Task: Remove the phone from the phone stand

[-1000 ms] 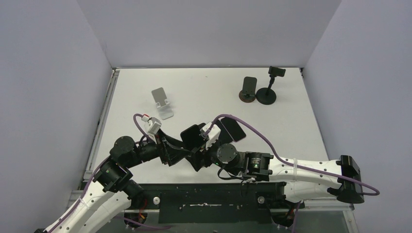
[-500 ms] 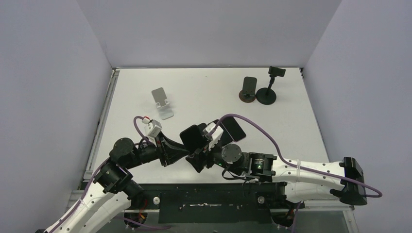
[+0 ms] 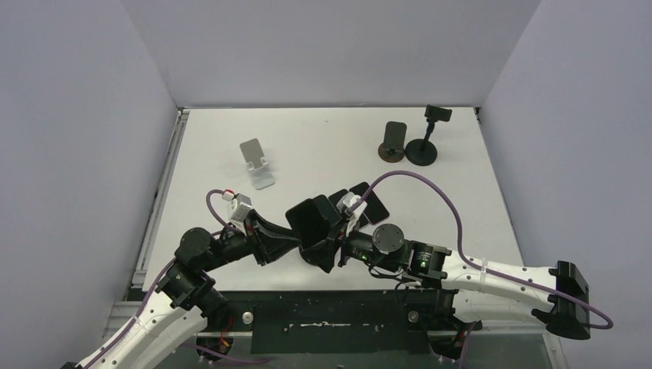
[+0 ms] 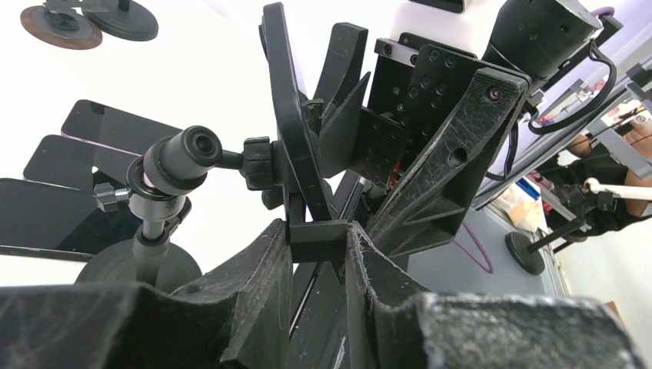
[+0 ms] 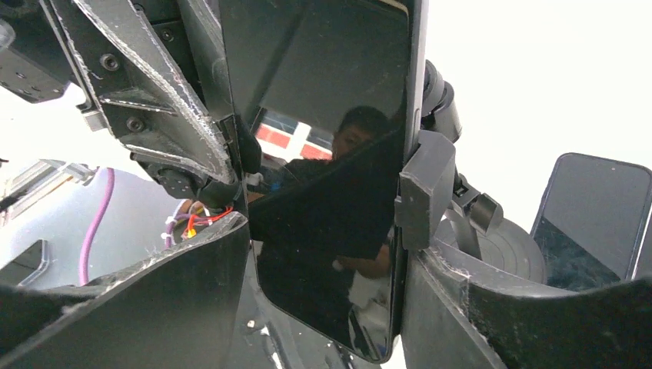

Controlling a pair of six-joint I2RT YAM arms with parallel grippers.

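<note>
The black phone [image 3: 310,217] stands upright in the black phone stand [image 4: 177,157], well above the table's near middle. In the left wrist view my left gripper [image 4: 319,246] is shut on the small clamp block at the bottom of the stand's cradle. From the opposite side my right gripper [image 5: 327,277] straddles the phone [image 5: 330,154]. Its left finger [image 5: 192,300] lies against the phone's left edge. Its right finger [image 5: 461,307] sits just under the stand's side clamp, against the phone's right edge. In the top view both grippers [image 3: 301,244] [image 3: 327,247] meet under the phone.
Loose dark phones [image 3: 370,203] lie flat just behind the held stand. A silver stand [image 3: 257,163] sits at the back left. A black stand on a brown base [image 3: 392,142] and a taller black stand [image 3: 427,138] are at the back right. Walls close in on both sides.
My left gripper has shut on the stand's bottom clamp. The right arm has turned a little and its fingers have narrowed onto the phone's edges. Phone and stand stay together.
</note>
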